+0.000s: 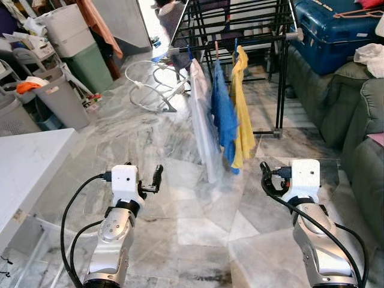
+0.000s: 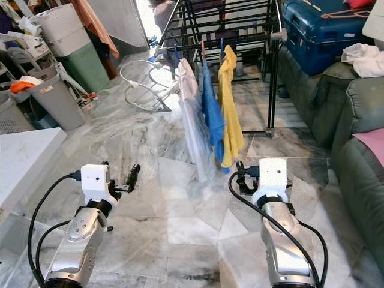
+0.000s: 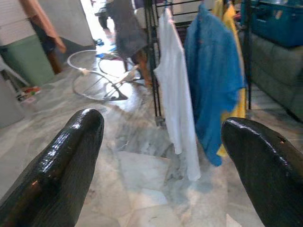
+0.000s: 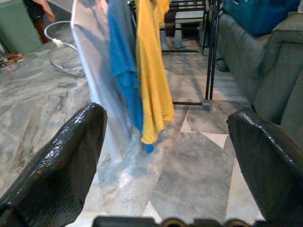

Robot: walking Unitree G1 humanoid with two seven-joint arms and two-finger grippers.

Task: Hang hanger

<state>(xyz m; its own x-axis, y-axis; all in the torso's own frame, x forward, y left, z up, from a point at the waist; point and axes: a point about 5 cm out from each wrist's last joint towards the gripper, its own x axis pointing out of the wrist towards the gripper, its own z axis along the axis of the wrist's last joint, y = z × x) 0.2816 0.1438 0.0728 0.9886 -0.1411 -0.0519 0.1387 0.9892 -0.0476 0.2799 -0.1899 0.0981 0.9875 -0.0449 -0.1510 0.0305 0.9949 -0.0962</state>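
A marble-tiled floor [image 1: 180, 138], grey and white with glossy veining, stretches ahead of the robot. Both silver arms reach forward at waist height, each ending in a white boxy wrist block with looping black cables.

The left gripper [image 3: 161, 156] holds nothing. Its two black fingers [image 3: 66, 161] are rounded, shiny and rubbery, and they stand spread wide apart with open floor between them. The right gripper [image 4: 165, 161] is likewise empty, its textured black fingers [image 4: 61, 161] spread wide over the tiles.

Ahead stands a black metal drying rack [image 1: 240, 30], built from thin square tubes with many horizontal rails. Three garments hang from its near rail, side by side and almost touching. On the robot's left is a white shirt [image 1: 203, 120], thin and slightly see-through, reaching nearly to the floor. In the middle is a blue shirt [image 1: 224, 117] of soft, creased cloth. On the right is a yellow shirt [image 1: 243, 114], draped in loose folds. Small hanger hooks [image 1: 216, 47] show above the garments on the rail; the hangers' bodies are hidden inside the cloth.

To the left of the rack, a white hose [image 1: 150, 84] lies coiled on the floor. To the left sit a grey plastic bin [image 1: 60, 99] and a green bin [image 1: 90, 63]. A white tabletop [image 1: 27, 162] juts in at near left. On the right is a grey-green upholstered sofa [image 1: 354, 120], with a hard blue suitcase [image 1: 330, 33] resting on it.
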